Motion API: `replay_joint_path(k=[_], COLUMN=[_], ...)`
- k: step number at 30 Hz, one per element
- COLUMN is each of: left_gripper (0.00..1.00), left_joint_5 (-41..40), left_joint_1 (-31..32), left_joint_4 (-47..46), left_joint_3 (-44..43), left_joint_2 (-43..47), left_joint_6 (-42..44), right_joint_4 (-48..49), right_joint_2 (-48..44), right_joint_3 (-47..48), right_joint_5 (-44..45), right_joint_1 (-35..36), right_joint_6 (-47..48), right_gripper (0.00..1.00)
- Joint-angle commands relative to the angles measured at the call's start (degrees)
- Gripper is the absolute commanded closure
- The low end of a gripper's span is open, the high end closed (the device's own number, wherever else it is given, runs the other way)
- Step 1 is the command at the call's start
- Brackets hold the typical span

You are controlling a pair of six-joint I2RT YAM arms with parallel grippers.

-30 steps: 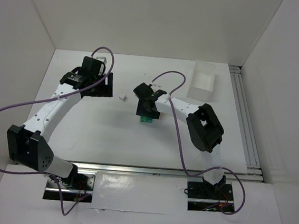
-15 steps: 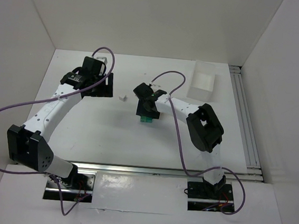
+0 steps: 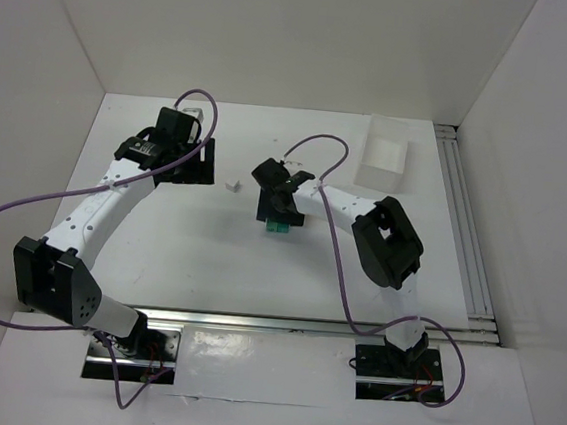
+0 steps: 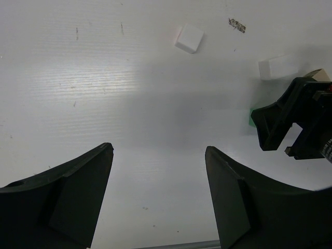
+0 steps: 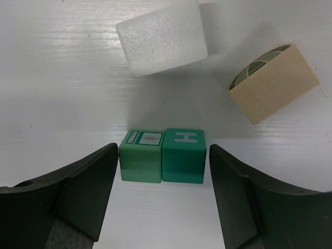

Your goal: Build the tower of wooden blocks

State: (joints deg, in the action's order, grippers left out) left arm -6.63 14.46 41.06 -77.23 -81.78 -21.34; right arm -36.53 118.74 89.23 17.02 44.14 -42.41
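Two green cubes stand side by side on the table, touching: a lighter green one [image 5: 141, 155] and a teal one marked H [image 5: 184, 154]. My right gripper [image 5: 163, 151] is open, with one finger on each side of the pair and small gaps showing. A tan block [image 5: 274, 84] with an arch-patterned end lies beyond to the right. A white block [image 5: 162, 37] lies beyond the cubes. From above, the cubes [image 3: 278, 229] peek out under my right gripper [image 3: 281, 212]. My left gripper [image 4: 158, 150] is open and empty above bare table.
A small white cube [image 4: 189, 38] lies between the two arms and also shows in the top view [image 3: 233, 184]. A clear plastic tray [image 3: 386, 154] stands at the back right. A metal rail [image 3: 468, 230] runs along the table's right edge.
My right gripper has opened slightly wider over the green cubes. The left arm has not moved.
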Motion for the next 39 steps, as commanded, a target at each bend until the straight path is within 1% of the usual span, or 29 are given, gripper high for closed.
replay_joint_path(k=[1, 7, 9, 11, 29, 32, 33, 37, 39], left_gripper=[0.16, 0.16, 0.16, 0.16, 0.16, 0.16, 0.16, 0.16, 0.16], left_joint_5=[-0.57, -0.57, -0.57, -0.57, -0.57, -0.57, -0.57, -0.57, -0.57], left_joint_1=[0.22, 0.22, 0.22, 0.22, 0.75, 0.75, 0.75, 0.75, 0.75], left_joint_4=[-1.60, -1.60, -1.60, -1.60, -1.60, -1.60, -1.60, -1.60, -1.60], left_joint_3=[0.06, 0.06, 0.06, 0.06, 0.06, 0.06, 0.06, 0.06, 0.06], left_joint_2=[1.36, 1.36, 1.36, 1.36, 1.36, 1.36, 1.36, 1.36, 1.36], left_joint_6=[-0.45, -0.45, -0.45, -0.45, -0.45, -0.45, -0.45, -0.45, -0.45], right_joint_4=[-1.00, -1.52, -1.52, -1.52, -2.05, -2.05, -2.05, -3.27, -3.81], right_joint_2=[0.97, 0.97, 0.97, 0.97, 2.55, 2.55, 2.55, 2.55, 2.03], right_joint_3=[2.09, 2.09, 2.09, 2.09, 3.14, 3.14, 3.14, 4.45, 5.77], right_joint_5=[0.56, 1.18, 1.18, 1.71, 1.71, 1.71, 1.71, 1.71, 1.71], right_joint_1=[1.21, 1.74, 1.74, 1.74, 1.74, 1.74, 1.74, 1.74, 1.74], right_joint_6=[1.28, 1.28, 1.28, 1.81, 2.34, 2.86, 2.86, 3.48, 4.09], right_gripper=[0.22, 0.27, 0.27, 0.29, 0.30, 0.24, 0.19, 0.09, 0.08])
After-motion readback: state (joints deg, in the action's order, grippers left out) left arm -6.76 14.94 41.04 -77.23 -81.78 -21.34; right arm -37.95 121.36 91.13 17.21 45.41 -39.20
